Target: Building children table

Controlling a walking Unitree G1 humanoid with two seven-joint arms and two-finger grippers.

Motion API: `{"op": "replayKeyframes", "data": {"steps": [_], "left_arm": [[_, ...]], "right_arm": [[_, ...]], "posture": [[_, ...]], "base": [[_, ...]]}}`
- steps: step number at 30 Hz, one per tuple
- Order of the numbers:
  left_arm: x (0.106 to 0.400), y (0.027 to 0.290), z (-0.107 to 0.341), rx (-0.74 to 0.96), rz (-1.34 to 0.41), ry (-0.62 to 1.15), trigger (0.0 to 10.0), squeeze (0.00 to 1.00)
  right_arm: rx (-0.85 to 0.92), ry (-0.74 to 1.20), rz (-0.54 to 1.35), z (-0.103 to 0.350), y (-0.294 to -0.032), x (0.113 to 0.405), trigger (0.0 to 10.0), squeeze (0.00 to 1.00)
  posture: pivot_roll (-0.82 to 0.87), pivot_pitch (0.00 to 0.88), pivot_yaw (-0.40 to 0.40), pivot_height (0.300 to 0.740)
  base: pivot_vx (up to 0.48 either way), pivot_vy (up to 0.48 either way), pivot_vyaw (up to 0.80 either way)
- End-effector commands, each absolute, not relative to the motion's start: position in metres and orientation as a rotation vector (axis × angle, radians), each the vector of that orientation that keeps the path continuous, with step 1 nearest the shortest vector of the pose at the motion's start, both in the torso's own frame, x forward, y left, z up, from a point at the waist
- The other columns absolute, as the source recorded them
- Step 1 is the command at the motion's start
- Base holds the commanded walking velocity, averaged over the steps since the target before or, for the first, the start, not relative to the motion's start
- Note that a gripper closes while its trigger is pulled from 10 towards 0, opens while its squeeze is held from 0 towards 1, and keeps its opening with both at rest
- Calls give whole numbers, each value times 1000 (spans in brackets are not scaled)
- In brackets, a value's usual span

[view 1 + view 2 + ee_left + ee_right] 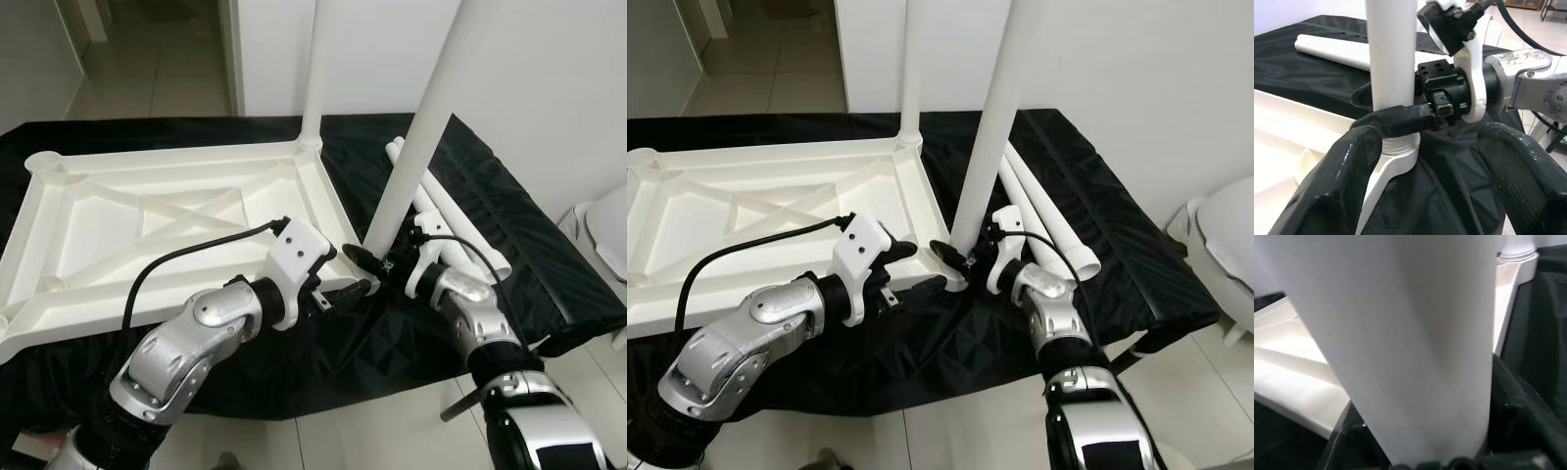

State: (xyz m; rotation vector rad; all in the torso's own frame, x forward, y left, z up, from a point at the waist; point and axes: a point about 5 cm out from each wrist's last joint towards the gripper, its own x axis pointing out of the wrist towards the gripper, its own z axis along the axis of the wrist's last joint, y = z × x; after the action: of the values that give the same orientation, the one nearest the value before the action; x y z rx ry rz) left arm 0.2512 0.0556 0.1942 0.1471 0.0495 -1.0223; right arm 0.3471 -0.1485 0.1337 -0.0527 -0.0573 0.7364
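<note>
Right pincer (377, 262) grips smooth white table leg (421, 137).

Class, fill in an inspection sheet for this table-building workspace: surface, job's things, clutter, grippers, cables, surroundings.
Surface: black cloth.
Job's things: white tabletop upside down; far leg upright in its corner; near leg at the near corner socket; spare legs lying on the cloth.
Clutter: nothing seen.
Grippers: right gripper clamps the near leg low down; left gripper open beside it.
Cables: black cable on left arm.
Surroundings: white wall, tiled floor.
</note>
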Motion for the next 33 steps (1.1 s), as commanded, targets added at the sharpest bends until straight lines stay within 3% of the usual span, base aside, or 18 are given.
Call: {"op": "replayKeyframes", "data": {"steps": [1,16,21,30,31,33], "left_arm": [[249,54,194,155,-1096,56,10000,0],[247,54,190,145,-1094,74,10000,0],[247,53,190,143,-1096,68,10000,0],[249,53,191,146,-1097,63,10000,0],[249,53,191,146,-1096,62,10000,0],[249,53,191,146,-1095,62,10000,0]], "right_arm": [[-5,-27,636,124,-154,345,10000,0],[121,-117,280,129,-119,329,10000,0],[152,-86,57,129,-106,321,10000,0],[186,-90,45,135,-107,321,10000,0],[194,-92,47,135,-109,322,10000,1000],[199,-93,45,136,-111,322,10000,1000]], "posture": [[-41,32,-20,740],[-47,37,-23,740],[-51,34,-22,740],[-52,30,-24,740],[-52,30,-24,740],[-52,30,-24,740]], "base": [[0,0,0],[0,0,0],[0,0,0],[0,0,0],[0,0,0],[0,0,0]]}}
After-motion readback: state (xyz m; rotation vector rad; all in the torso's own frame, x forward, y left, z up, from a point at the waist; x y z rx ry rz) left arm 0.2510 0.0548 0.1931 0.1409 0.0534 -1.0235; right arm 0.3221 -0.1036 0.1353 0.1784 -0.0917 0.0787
